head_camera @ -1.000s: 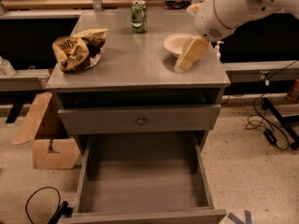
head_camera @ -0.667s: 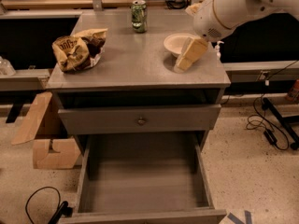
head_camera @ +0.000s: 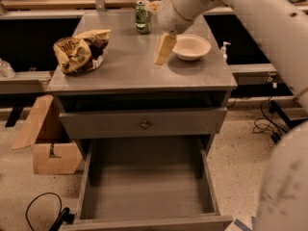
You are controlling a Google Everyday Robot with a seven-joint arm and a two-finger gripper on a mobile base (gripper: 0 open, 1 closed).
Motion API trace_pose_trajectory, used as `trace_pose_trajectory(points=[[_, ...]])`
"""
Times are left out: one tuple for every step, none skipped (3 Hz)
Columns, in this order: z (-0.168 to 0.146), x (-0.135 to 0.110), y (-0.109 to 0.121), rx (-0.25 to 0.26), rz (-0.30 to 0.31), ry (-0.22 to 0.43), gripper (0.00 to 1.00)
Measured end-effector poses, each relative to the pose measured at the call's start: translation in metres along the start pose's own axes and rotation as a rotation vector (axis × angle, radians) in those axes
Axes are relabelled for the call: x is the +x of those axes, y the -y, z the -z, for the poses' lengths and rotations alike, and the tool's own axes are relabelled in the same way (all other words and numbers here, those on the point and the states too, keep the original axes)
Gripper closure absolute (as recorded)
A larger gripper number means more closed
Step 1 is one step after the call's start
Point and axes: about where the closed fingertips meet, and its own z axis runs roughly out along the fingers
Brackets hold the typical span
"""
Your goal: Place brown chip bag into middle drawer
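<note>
Tan-gold crumpled foil is seen on the brown chip bag (head_camera: 81, 51), with dark brown patches, dark lettering and a bit of silvery lining at its lower edge. The bag is set on the grey cabinet top (head_camera: 130, 69) at about 9 o'clock, close to the left edge, lying on its side and puffed up. It looks a little larger than the beige bowl (head_camera: 191, 47), which is placed at about 3 o'clock on the same top. A green can (head_camera: 142, 17) is stood upright at 12 o'clock, near the back edge.

The gripper (head_camera: 164, 48) is held low over the top near its centre, tilted, just at 9 o'clock of the bowl and at 5 o'clock of the can. It is well apart from the bag and nothing is seen carried in it. It is open. The white arm (head_camera: 250, 13) is reached in from 2 o'clock.

The middle drawer (head_camera: 144, 191) is pulled out at 6 o'clock below the cabinet, its plain grey floor bare. Above it a grey drawer front (head_camera: 106, 124) with a small round knob (head_camera: 144, 125) is kept pushed in. A cardboard box (head_camera: 45, 143) is seen on the floor at 8 o'clock.
</note>
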Motion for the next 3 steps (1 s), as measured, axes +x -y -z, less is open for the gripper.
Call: trace_pose_trajectory(points=[[-0.049, -0.030, 0.010, -0.080, 0.182, 0.009, 0.00], [-0.083, -0.055, 0.021, -0.108, 0.326, 0.013, 0.00], [-0.108, -0.077, 0.032, -0.095, 0.434, 0.025, 0.00]])
